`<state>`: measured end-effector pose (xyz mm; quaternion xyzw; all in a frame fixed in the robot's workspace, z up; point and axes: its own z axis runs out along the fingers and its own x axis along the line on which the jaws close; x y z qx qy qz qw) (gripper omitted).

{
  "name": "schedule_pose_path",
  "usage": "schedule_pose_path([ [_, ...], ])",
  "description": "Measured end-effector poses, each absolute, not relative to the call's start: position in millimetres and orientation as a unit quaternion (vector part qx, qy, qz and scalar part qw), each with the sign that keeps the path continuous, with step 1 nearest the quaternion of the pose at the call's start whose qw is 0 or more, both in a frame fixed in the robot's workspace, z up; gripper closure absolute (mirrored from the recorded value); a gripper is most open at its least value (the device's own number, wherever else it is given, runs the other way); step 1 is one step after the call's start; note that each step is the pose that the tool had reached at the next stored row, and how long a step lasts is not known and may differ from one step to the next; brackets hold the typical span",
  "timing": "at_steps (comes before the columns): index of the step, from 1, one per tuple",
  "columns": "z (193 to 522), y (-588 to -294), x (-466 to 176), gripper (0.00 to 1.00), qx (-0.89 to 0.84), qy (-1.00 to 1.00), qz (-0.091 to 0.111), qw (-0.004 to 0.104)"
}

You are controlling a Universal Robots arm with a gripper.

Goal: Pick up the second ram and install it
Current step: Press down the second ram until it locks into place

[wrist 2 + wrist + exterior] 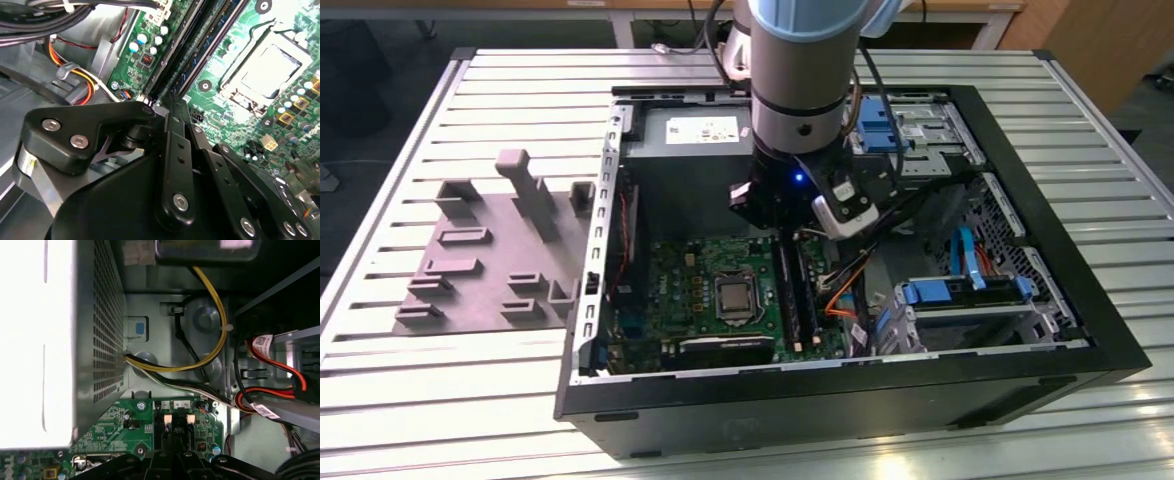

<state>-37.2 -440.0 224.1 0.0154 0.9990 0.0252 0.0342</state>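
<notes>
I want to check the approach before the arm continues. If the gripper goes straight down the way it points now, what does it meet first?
Probably the long black memory slots on the green motherboard. The gripper points down at their end nearest the power supply. How much gap is left is unclear.

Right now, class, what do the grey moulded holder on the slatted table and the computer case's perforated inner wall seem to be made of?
The grey moulded holder looks like matte plastic: uniform dull grey, rounded moulded posts. The perforated inner wall looks like bare sheet metal: silvery, with rows of punched holes.
</notes>
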Motion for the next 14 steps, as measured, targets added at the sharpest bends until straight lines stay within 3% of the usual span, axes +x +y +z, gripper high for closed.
schedule_pose_path([
  [14, 237.2, -440.0, -37.2, 0.89, 0.015, 0.999, 0.025, 0.034],
])
